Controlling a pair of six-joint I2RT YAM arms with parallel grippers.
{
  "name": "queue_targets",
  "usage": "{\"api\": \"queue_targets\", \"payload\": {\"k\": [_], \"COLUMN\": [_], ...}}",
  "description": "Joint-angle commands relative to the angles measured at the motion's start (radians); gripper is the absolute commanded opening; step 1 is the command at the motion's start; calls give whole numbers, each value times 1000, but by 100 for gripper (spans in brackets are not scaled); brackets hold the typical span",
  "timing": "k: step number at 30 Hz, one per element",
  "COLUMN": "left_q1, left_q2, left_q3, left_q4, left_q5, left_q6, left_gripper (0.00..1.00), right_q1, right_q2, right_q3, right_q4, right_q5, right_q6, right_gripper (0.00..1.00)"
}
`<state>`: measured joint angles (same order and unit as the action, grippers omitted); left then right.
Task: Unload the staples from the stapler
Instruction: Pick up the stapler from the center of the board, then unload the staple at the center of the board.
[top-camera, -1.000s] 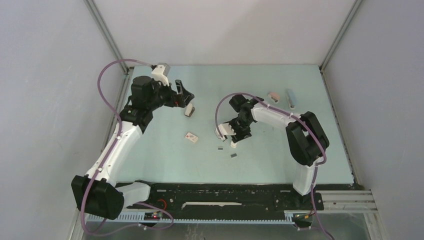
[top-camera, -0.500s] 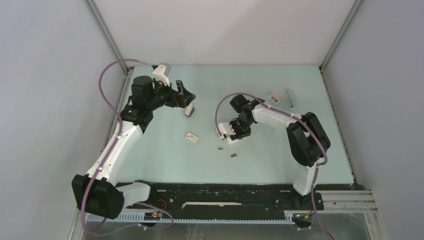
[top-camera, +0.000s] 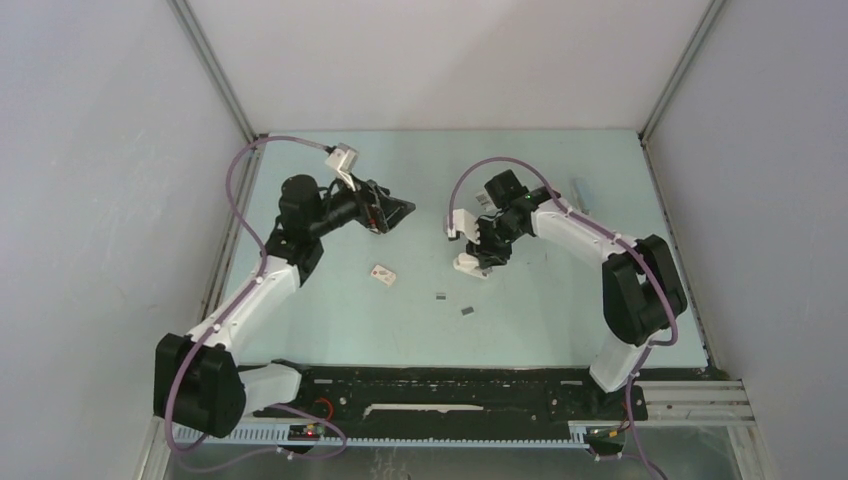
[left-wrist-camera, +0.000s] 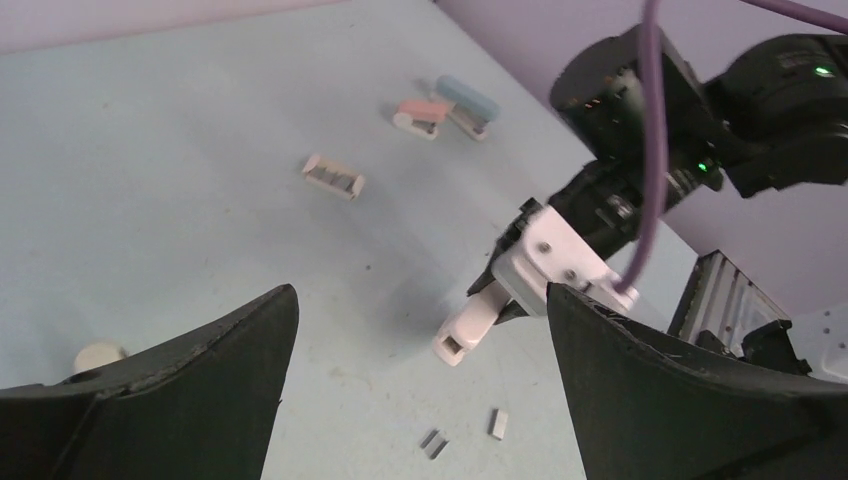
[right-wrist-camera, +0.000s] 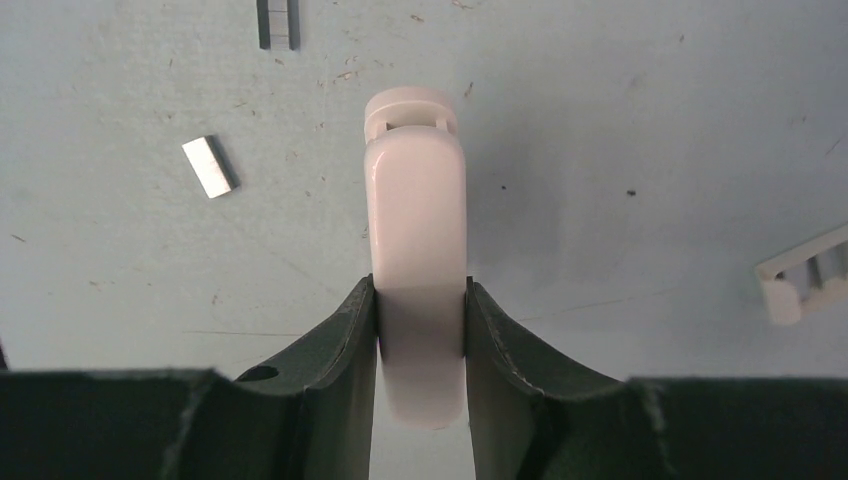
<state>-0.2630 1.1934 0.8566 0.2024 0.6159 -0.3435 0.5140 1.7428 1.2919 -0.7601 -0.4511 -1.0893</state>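
Right tool (right-wrist-camera: 417, 300) clamped on the near half of the white stapler (right-wrist-camera: 415, 200), one finger on each long side. The stapler's long axis runs straight out from the tool, its far end projecting well past the fingertips. Left tool (left-wrist-camera: 420, 295) stands wide and holds nothing. It faces the stapler from well apart, so the right arm is the nearer. The stapler lies ahead of the left tool and slightly to its right, nose angled down toward the counter (top-camera: 560, 300). The staples (right-wrist-camera: 210, 166) lie loose on the counter, ahead of the right tool and left of the stapler's axis. One pale strip lies beside the stapler's far half, and a second strip (right-wrist-camera: 277, 22), darker, lies further out. Whether any remain inside the stapler cannot be told. Counts: staplers, three (white, plus a pink stapler (left-wrist-camera: 418, 113) and a blue stapler (left-wrist-camera: 468, 102) slightly apart far beyond the left tool); loose strips, two; small white box (top-camera: 383, 275), one plain in the overhead view
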Motion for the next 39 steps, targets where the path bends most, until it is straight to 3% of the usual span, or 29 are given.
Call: {"api": "queue_targets", "payload": {"k": [1, 8, 15, 23, 29, 34, 39], "left_q1": [-56, -157, -240, -314, -351, -380, -399], "left_q2": [2, 120, 276, 387, 468, 532, 583], "left_q3": [-70, -179, -192, -202, -169, -134, -90], "left_q4": [259, 609, 806, 829, 830, 830, 830], "left_q5": [35, 97, 80, 110, 158, 183, 210], "left_q6": [-43, -7, 2, 85, 100, 99, 75], "left_gripper": [100, 100, 100, 100, 94, 84, 68], "right_q1": [-52, -150, -260, -325, -325, -324, -322], "right_q2": [-48, -87, -148, -177, -178, -181, -186], "right_q3": [-8, -9, -9, 11, 17, 17, 23], "right_q4": [35, 31, -18, -95, -124, -148, -173], "right_q5": [-96, -224, -392, -545, -590, -638, -670], "right_q6": [177, 285, 280, 240, 203, 171, 145], "right_gripper": [0, 0, 0, 0, 0, 0, 0]}}
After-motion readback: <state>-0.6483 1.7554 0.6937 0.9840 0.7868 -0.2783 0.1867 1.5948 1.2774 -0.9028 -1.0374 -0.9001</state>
